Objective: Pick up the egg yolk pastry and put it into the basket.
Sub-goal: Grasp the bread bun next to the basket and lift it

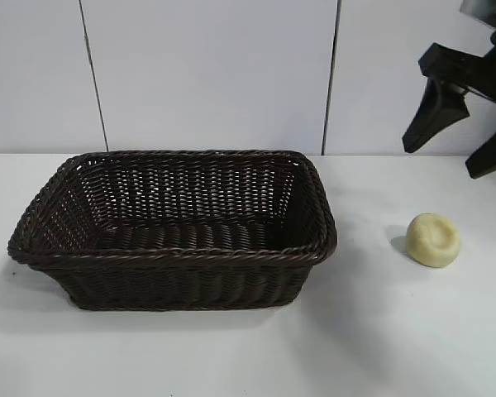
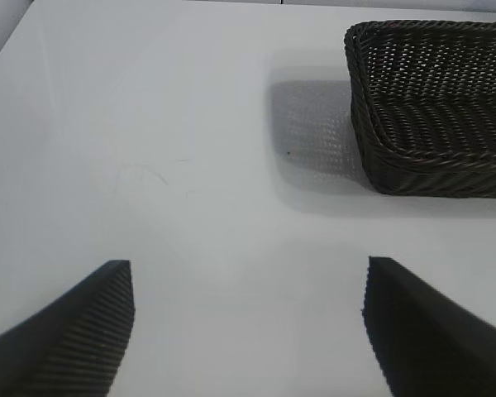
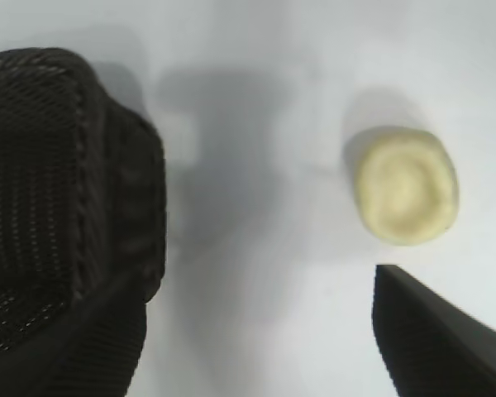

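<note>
The egg yolk pastry (image 1: 434, 240) sits on the white desk (image 1: 380, 331) near its right edge, well apart from the basket (image 1: 174, 256) and outside it. It is a small, pale yellow rounded bun with a smooth matte skin and a shallow dimple in its top face (image 3: 405, 186) — its sides look slightly flattened, so it reads as a squat puck more than a ball. A soft shadow lies on the desk just beside it.

The basket stands at the middle-left of the desk, dark brown woven wicker with flared sides and a braided rim, and nothing shows inside it.

The right gripper (image 1: 459, 136) hangs in the air over the back right corner of the desk, above the pastry and not touching it — its two black fingers are spread apart. The left gripper (image 2: 248, 331) hovers over bare desk beside the basket's end, its fingers spread wide and holding nothing.
</note>
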You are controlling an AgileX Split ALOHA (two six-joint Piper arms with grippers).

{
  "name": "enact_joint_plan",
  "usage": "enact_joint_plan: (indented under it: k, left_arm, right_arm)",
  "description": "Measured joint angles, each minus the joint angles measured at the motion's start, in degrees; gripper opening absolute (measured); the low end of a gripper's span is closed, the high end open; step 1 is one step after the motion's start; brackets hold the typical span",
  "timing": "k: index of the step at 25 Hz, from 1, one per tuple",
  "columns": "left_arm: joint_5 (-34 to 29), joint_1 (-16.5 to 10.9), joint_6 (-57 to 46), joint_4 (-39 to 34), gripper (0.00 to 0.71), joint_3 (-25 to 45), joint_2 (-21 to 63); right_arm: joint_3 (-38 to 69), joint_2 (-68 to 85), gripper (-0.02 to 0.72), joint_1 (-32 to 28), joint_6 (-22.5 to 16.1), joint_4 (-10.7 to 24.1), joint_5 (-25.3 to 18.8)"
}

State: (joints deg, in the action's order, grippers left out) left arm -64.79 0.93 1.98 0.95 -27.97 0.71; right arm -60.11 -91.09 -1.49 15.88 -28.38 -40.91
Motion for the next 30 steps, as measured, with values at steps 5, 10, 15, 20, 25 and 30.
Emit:
enact_joint_plan:
  k: [5,10,15,20,25,30]
  left_arm:
    - [0.0,0.0,0.0,0.0,0.559,0.0,0.0]
    - [0.0,0.0,0.0,0.0,0.559,0.0,0.0]
    - [0.0,0.0,0.0,0.0,0.559,-0.1,0.0]
    - [0.0,0.0,0.0,0.0,0.559,-0.1,0.0]
    - [0.0,0.0,0.0,0.0,0.559,-0.1,0.0]
    - [0.0,0.0,0.0,0.0,0.559,-0.1,0.0]
  right_arm:
    - [-0.5,-1.9,0.549,-0.1,0.0,0.1,1.0]
    - [-0.6,-5.9,0.549,-0.1,0.0,0.1,4.9]
    - [-0.7,-10.6,0.549,-0.1,0.0,0.1,8.9]
    - [-0.7,-15.8,0.549,-0.1,0.0,0.1,12.4]
    - [-0.7,-19.6,0.549,-0.1,0.0,0.1,14.0]
    - [-0.7,-21.0,0.359,-0.1,-0.6,0.1,15.1]
